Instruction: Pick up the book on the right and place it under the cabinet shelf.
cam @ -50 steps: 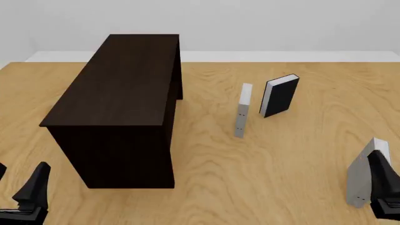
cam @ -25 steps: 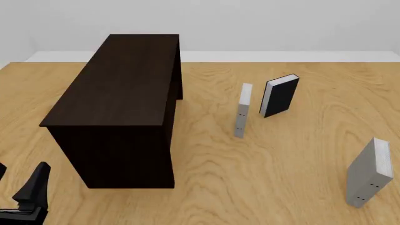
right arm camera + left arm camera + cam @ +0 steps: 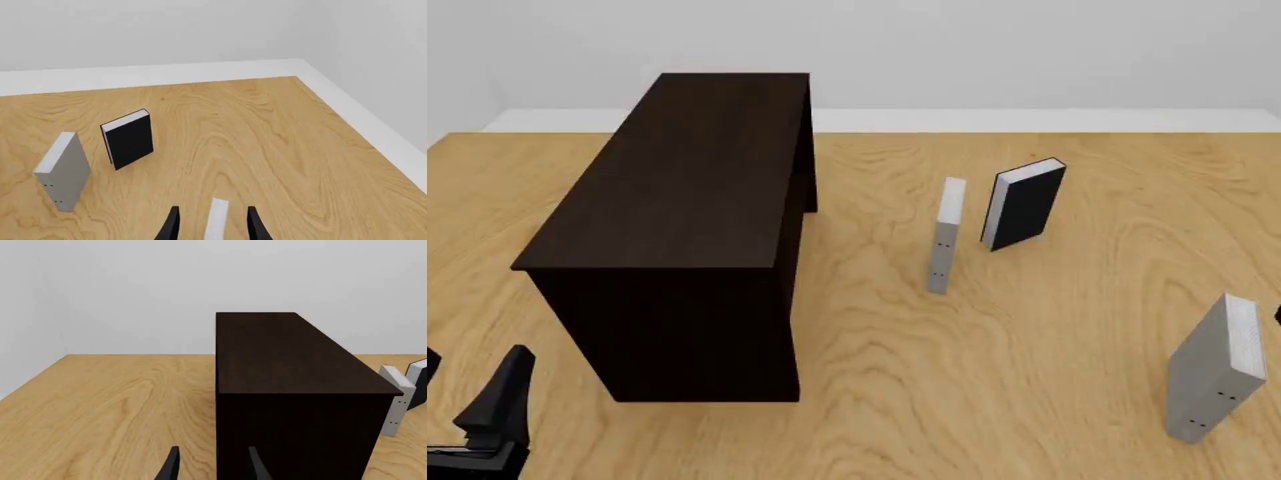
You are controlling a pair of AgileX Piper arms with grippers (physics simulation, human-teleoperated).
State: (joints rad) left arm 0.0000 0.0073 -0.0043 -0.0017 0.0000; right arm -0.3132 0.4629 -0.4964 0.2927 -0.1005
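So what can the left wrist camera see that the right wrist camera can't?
Only the left wrist view shows the big, very dark brown wooden cabinet, beyond the left claw. Only the right wrist view shows the light grey book's white page edge between the open right claw's fingers. Both show the wooden table, the black-covered book and the slim grey-and-white book.
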